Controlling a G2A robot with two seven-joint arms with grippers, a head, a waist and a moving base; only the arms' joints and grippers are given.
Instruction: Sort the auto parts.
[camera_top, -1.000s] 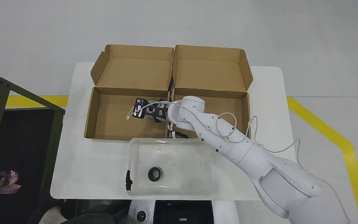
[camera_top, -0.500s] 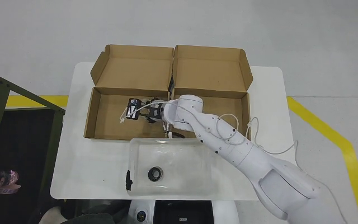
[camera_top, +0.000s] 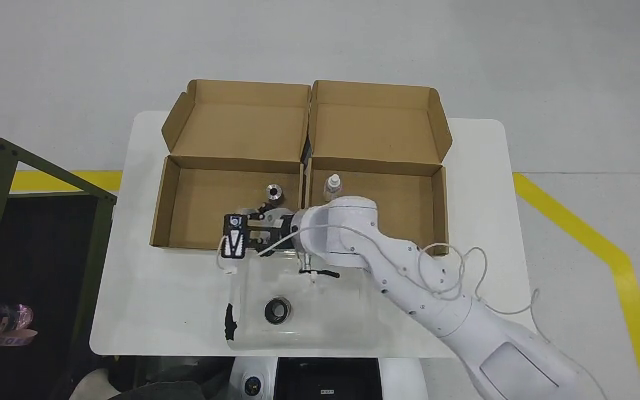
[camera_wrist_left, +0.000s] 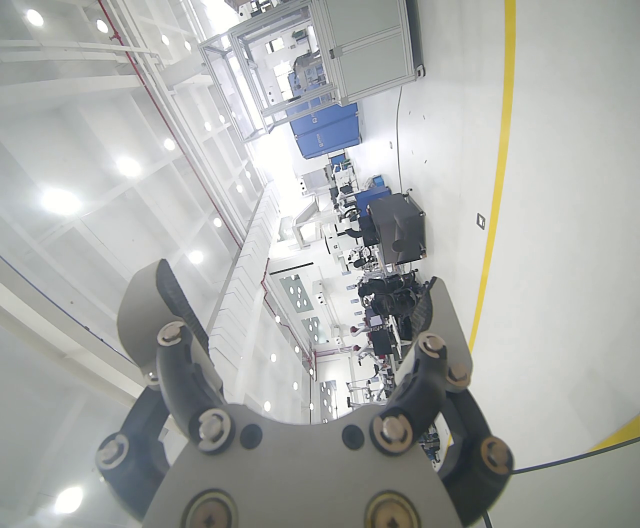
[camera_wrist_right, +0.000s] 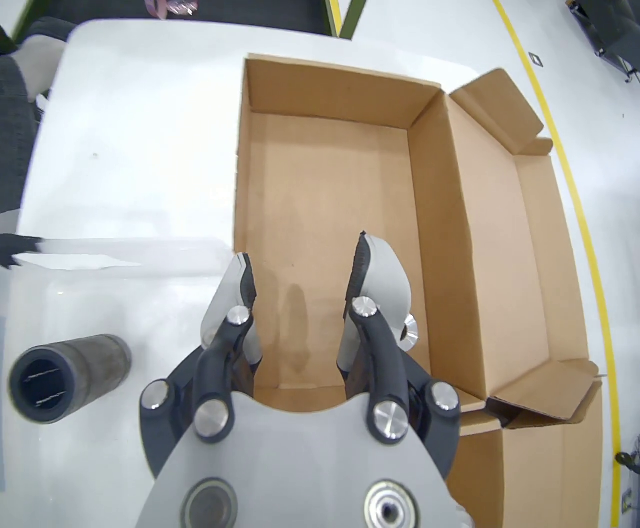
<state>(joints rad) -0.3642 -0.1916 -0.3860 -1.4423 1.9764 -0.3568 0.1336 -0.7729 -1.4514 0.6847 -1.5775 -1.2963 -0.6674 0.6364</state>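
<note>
This is an industrial hall, like a factory-floor robotics lab. It has a high white ceiling with rows of lamps (camera_wrist_left: 60, 200), an aluminium-framed enclosure (camera_wrist_left: 370, 55), blue machine cabinets (camera_wrist_left: 325, 125) and crowded workstations (camera_wrist_left: 385, 300). Yellow floor lines (camera_top: 70, 181) lie at 3 and 9 o'clock from the white table (camera_top: 485, 160).

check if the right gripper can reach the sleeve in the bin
Probably yes: the right gripper is open and empty just beside the bin, and the sleeve lies alone there with nothing over it.

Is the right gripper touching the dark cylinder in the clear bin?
Apart. Right wrist view shows a plain gap between the open right gripper and the dark cylinder.
</note>
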